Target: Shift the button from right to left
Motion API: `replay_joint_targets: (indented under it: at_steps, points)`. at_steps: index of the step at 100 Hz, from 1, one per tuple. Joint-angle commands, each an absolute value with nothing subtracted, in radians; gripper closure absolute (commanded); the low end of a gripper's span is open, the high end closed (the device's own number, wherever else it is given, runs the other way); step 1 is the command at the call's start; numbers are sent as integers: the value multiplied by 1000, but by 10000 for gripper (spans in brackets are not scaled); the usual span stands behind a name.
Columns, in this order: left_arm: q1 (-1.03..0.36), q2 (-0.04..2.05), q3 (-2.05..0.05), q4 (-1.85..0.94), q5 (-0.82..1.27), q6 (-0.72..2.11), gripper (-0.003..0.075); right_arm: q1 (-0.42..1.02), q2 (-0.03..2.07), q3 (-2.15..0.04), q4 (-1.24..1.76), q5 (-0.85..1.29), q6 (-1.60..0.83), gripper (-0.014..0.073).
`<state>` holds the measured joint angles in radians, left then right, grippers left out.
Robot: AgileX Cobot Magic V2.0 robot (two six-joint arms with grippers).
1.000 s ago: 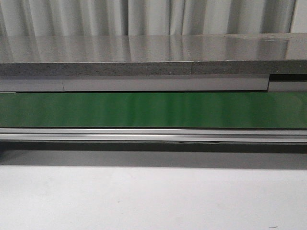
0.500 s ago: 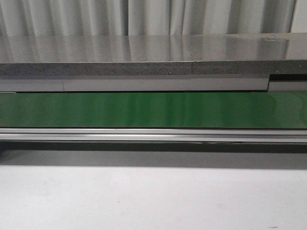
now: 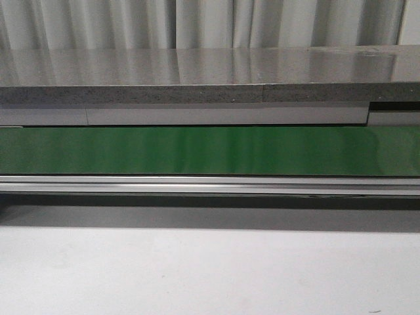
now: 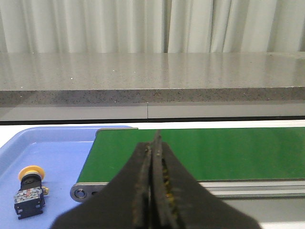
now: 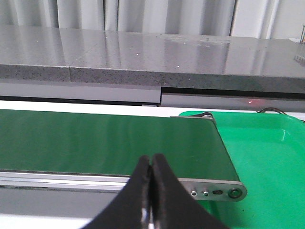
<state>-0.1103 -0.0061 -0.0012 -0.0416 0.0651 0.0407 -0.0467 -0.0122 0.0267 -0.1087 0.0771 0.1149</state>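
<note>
1. While both arms are kept low before the green belt (image 3: 210, 151), the left gripper (image 4: 153, 143) is seen pressed fully closed, nothing held.
2. Right gripper (image 5: 151, 164) is likewise closed, empty.
3. The button (image 4: 30, 191) is found lying in the blue tray (image 4: 57, 157), beside the belt's end roller.
4. A green tray (image 5: 267, 157) is seen at the belt's other end.

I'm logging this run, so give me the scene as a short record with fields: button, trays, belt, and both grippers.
button: button lies on its side in the blue tray, yellow cap away from the camera
blue tray: blue tray at one end of the belt, holds only the button
green tray: green tray at the other end, nothing visible in it
belt: green belt, nothing on it
left gripper: left gripper shut, holding nothing
right gripper: right gripper shut, holding nothing
</note>
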Motion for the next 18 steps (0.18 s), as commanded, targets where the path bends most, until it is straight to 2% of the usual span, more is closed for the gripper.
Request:
replay_joint_targets:
  at_steps: [1,18]
  points:
    - [-109,-36,44,-51,-8,31,741,-47,-30,12,-109,0,115,660]
    - [-109,-36,44,-51,-8,31,741,-47,-30,12,-109,0,115,660]
